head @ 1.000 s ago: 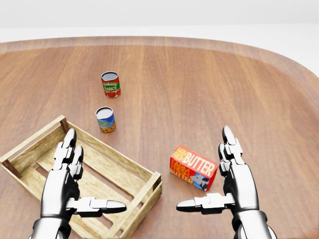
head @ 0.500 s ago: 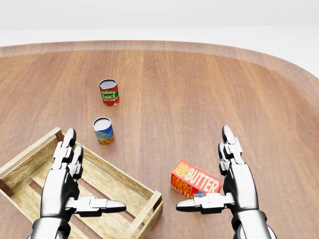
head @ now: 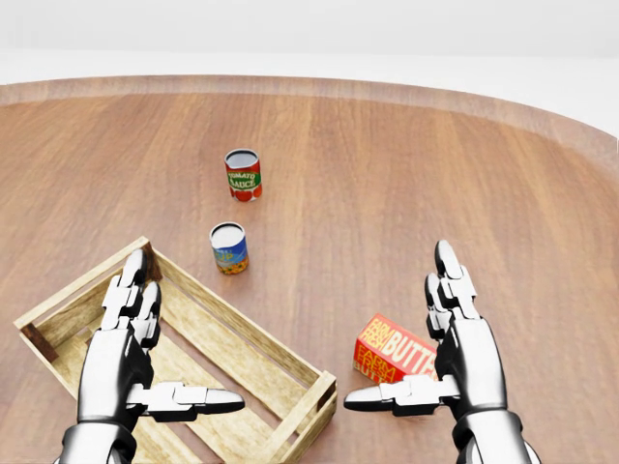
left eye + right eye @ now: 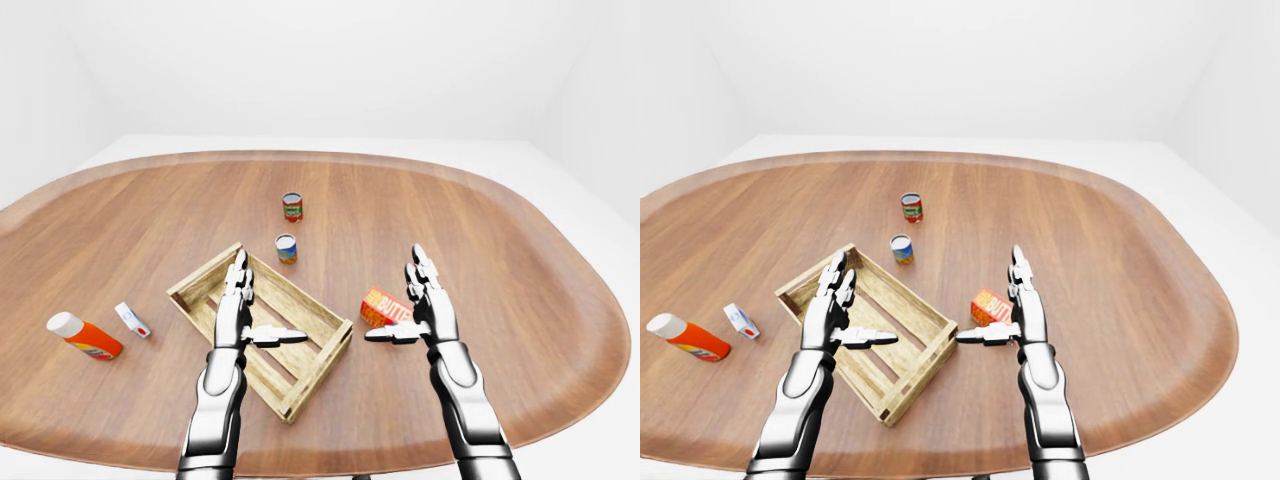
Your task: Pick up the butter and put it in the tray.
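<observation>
So the butter [image 3: 395,350] is a red and orange box lying on the big wooden table [image 3: 387,174], toward the lower right of the head view, and the right hand [image 3: 455,348] is parked right next to it with the fingers spread straight out and the thumb sticking sideways toward the left, partly covering the box's lower right corner. Nothing is gripped, the hand is wide loose, and I honestly can't tell if it's touching the box or just hovering over it. The left hand [image 3: 131,348] is doing the same flat, splayed pose with the thumb pointing right, held over the tray [image 3: 242,338], which is a slatted wooden crate sitting at an angle in the lower left of the head view. It has nothing in its fingers either. The butter sits on the table just to the right of the tray's near corner, not inside it. Further up the table there's a blue-labelled can [image 3: 229,248] just above the tray's long edge, and a red tomato sauce can [image 3: 243,175] a bit past that, both standing upright. In the left-eye view, way off to the left, an orange bottle with a white cap [image 4: 83,337] lies on its side, with a small white packet [image 4: 131,319] lying near it, between the bottle and the tray.
</observation>
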`<state>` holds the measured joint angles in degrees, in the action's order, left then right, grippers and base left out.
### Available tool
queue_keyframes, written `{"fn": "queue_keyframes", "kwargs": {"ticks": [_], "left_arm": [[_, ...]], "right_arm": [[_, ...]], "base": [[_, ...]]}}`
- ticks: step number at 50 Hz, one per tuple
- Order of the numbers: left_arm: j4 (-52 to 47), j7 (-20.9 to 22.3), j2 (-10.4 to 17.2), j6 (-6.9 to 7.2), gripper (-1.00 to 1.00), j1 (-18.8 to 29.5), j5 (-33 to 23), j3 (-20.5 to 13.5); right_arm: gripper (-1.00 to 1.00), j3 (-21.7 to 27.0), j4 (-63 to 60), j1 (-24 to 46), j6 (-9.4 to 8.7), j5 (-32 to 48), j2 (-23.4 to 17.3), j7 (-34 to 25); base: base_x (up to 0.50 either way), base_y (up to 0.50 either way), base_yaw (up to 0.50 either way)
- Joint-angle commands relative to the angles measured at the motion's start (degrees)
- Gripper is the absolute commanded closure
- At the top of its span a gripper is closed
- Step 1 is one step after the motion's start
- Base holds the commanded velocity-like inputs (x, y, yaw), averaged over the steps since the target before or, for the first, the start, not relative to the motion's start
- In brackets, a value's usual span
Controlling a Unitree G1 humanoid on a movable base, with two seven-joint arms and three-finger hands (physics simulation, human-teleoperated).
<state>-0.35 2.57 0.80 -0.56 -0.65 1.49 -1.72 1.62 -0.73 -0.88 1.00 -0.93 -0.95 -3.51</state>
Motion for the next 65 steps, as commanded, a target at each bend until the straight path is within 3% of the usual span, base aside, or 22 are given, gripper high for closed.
{"fn": "queue_keyframes", "kwargs": {"ticks": [1, 12, 13, 19, 42, 45, 46, 50, 53, 56, 65], "left_arm": [[0.1, -0.1, 0.0, -0.05, -1.0, 0.0, 0.0, -0.1], [0.1, -0.1, 0.0, -0.06, -1.0, 0.0, -0.1, -0.1], [0.1, -0.1, 0.1, 0.04, -1.0, 0.0, 0.0, -0.1], [0.0, -0.2, 0.1, 0.14, -1.0, 0.0, 0.0, -0.1], [0.0, -0.2, 0.1, 0.25, -1.0, 0.1, 0.1, -0.2], [0.1, -0.2, 0.1, 0.25, -1.0, 0.3, 0.1, -0.3], [0.0, -0.2, 0.1, 0.3, -1.0, 0.3, 0.2, -0.3], [0.7, -0.3, 0.1, -0.25, -1.0, 0.4, 0.2, -0.4], [0.0, -0.3, 0.2, 0.38, -1.0, 0.4, 0.2, -0.4], [-0.1, -0.3, 0.2, 0.31, -1.0, 0.3, 0.2, -0.4], [-0.4, -0.2, 0.1, 0.51, -1.0, 0.2, 0.2, -0.4]], "right_arm": [[-1.0, -0.3, -0.3, -0.2, -0.02, 0.4, 0.1, -0.1], [-1.0, -0.4, 0.0, -0.1, 0.22, 1.0, 0.1, 0.2], [-1.0, -0.8, 0.4, 0.2, -0.88, 2.1, -0.2, 0.1], [-1.0, -0.3, 0.2, 0.1, -0.11, -0.2, 0.2, -0.8], [-1.0, 0.7, 1.1, 0.9, -1.28, -0.3, 0.1, 1.6], [-1.0, 0.8, -1.5, 0.3, -3.09, -1.6, -0.1, 1.0], [-1.0, 0.9, -5.6, 0.0, -5.52, 0.9, -0.8, 2.6], [-1.0, 1.2, -16.9, -0.5, -6.0, 2.4, -1.9, 0.2], [-1.0, 1.7, -23.9, -0.8, -6.0, 5.6, -3.2, -3.0], [-1.0, 1.4, -32.6, -0.8, -6.0, 13.7, -6.2, -8.1], [-1.0, 2.7, -40.1, 2.3, -6.0, 31.3, -7.6, -21.5]], "base": [[0.0, 0.0, 0.5], [0.0, 0.0, 0.5], [-0.11, 0.49, 0.0], [-0.01, 0.06, 0.0], [0.0, 0.0, 0.0], [0.0, 0.0, 0.0], [0.0, 0.0, 0.0], [0.0, 0.0, 0.0], [0.0, 0.0, 0.0], [0.0, 0.0, 0.0], [0.0, 0.0, 0.0]]}}
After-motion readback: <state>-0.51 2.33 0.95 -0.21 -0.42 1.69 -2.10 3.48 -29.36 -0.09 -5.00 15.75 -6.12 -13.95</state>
